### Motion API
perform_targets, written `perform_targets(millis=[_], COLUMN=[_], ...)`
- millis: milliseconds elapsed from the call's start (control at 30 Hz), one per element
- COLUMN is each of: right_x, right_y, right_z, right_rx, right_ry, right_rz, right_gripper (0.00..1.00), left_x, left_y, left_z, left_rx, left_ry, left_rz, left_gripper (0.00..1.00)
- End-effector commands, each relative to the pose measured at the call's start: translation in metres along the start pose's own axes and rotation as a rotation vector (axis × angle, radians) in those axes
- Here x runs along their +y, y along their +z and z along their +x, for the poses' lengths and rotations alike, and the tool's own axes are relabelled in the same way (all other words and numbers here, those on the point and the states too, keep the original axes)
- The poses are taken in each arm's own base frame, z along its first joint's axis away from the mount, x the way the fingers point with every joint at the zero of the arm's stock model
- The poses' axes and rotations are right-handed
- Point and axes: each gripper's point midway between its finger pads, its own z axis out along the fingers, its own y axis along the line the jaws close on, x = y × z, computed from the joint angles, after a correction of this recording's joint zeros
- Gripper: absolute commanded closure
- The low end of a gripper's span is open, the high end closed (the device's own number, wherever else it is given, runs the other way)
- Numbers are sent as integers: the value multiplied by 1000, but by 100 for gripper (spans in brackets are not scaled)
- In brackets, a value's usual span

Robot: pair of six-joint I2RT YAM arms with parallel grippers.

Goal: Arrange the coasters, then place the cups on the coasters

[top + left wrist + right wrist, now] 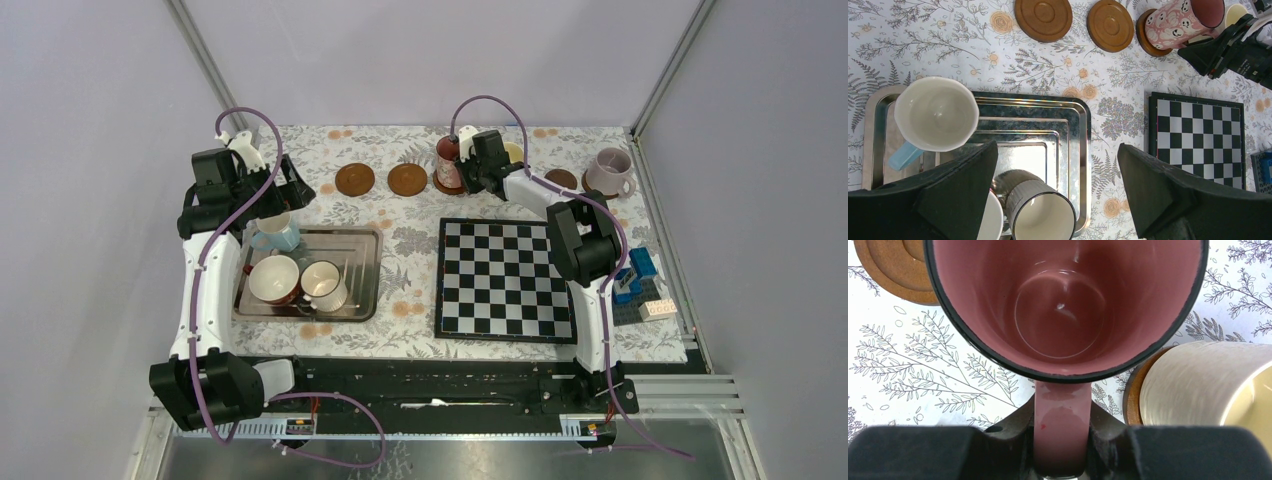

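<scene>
Right hand is clamped on the handle of the pink mug, which sits on a coaster just beyond the chessboard. Left hand is spread wide over the tray, left of the chessboard.

Pink mug fills the view from centre to 12 o'clock, seen mouth-on: dark rim, glossy dusky-pink inside, its handle pointing to 6 o'clock and clamped between the black jaws of the right gripper. Brown coaster partly in view at 10 o'clock, bare, lying on the white fern-print tablecloth. Cream mug at 4 o'clock, just beside the pink one, with the dark edge of a second coaster showing under its near side.
</scene>
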Motion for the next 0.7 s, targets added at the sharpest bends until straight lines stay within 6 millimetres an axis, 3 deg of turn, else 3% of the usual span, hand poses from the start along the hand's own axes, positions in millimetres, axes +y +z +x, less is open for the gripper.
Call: perform_targets(millis=[0,367,533,667], right_x=[-19,-19,-16,-12], right_y=[-12,-18,-24,-36], right_z=[-56,-57,-58,-63], right_rx=[-173,-160,-158,-151], right_ry=[-15,-12,-22,-28], right_rz=[65,66,52,22], right_gripper=[85,48,40,21], left_x=[-1,-1,-1,0], left_y=[-1,-1,-2,-1], left_z=[-14,-16,-15,-14], left_rx=[-55,-54,-53,-46], left_ry=[29,27,31,41], left_rz=[8,8,8,5], left_gripper=[1,1,1,1])
